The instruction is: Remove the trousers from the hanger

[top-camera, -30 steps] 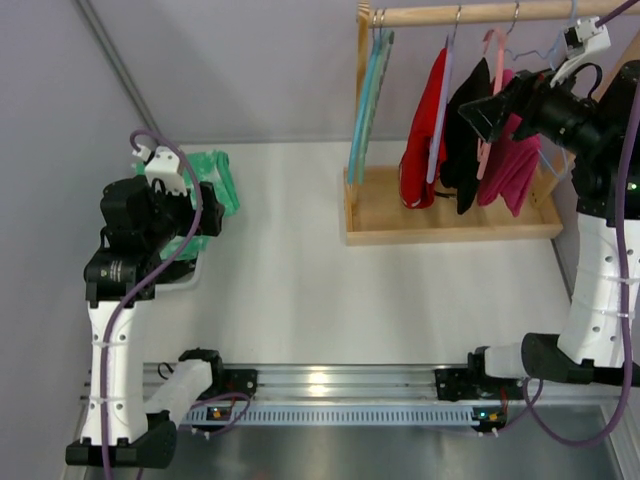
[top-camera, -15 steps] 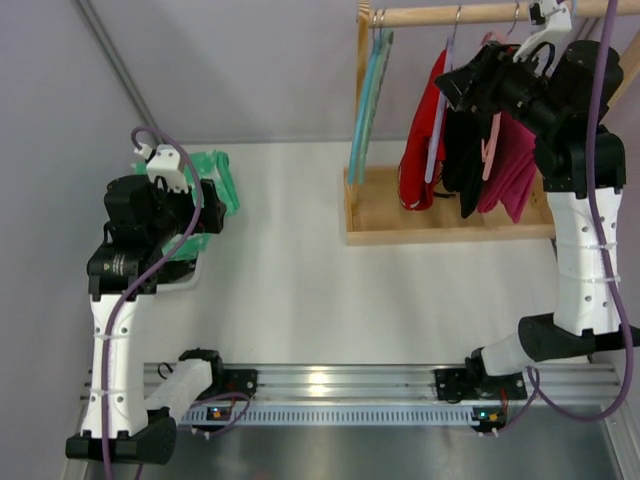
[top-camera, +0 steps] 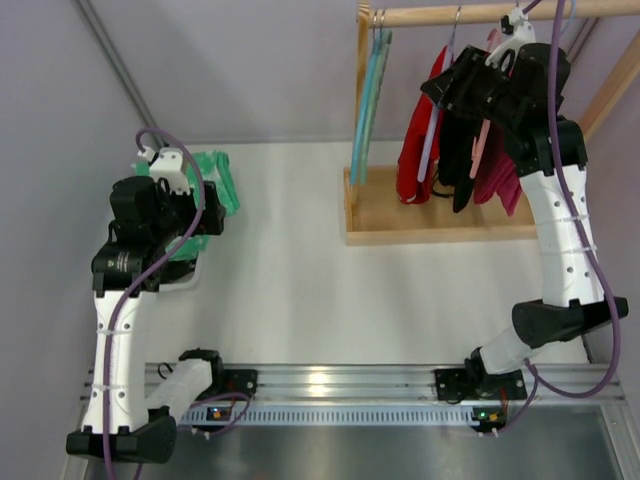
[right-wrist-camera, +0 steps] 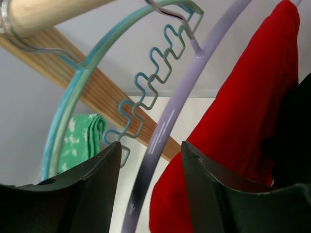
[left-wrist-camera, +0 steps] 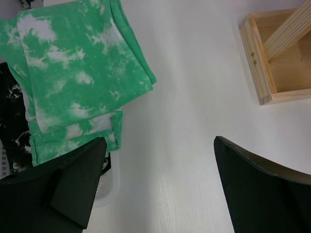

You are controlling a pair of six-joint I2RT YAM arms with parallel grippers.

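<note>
Top view first: the left gripper (top-camera: 205, 213) was parked at the left of the frame, over a folded green-and-white tie-dye cloth (top-camera: 215, 180) that was laid partly across a white plastic basket (top-camera: 185, 282). From its wrist camera the two black fingers (left-wrist-camera: 77, 184) were seen spread as wide as they go. Nothing but white tabletop (left-wrist-camera: 184, 121) was framed between them, and a corner of the pale wooden rack base (left-wrist-camera: 269, 63) was caught in the upper right.

The interesting bit was in the upper right of the top view. The right gripper (top-camera: 447, 88) was raised up by the round wooden rail (top-camera: 440, 14), right in among the hanging clothes. The red fabric trousers (top-camera: 411, 160) were draped on a glossy lavender hanger (right-wrist-camera: 167, 116) hooked on that rail. A black garment (top-camera: 461, 175) and a magenta garment (top-camera: 500, 180) were hung to their right, and bare teal hangers (top-camera: 366, 100) to their left.

In the right wrist view the lavender hanger's sloped arm was seen running between the jaws, which were set roughly halfway apart. A sliver of gap was left on each side of it, so nothing was clamped. Whether that arm was level with the fingertips or a bit beyond them couldn't be made out.
</note>
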